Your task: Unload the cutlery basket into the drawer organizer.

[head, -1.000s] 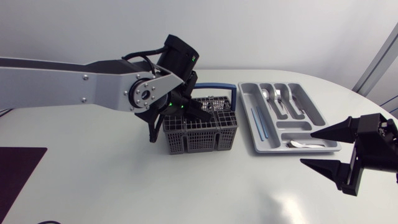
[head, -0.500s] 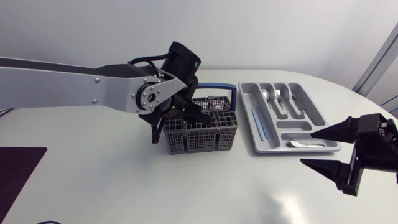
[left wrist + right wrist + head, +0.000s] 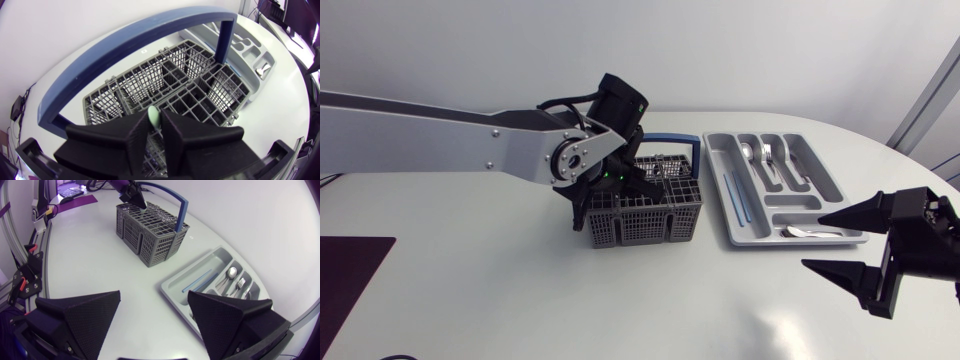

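The grey mesh cutlery basket with a blue handle stands mid-table. My left gripper reaches down into its left side. In the left wrist view its fingers press from both sides on a pale green cutlery tip sticking up from the basket. The grey drawer organizer lies to the basket's right, holding spoons and forks, two thin blue pieces and a spoon. My right gripper hovers open near the table's front right, apart from everything, with basket and organizer ahead of it.
A dark purple mat lies at the table's front left corner. Bare white tabletop stretches in front of the basket and the organizer.
My left arm has slid a little to the right and its fingers have drawn together on the green tip. The right arm has stayed where it was.
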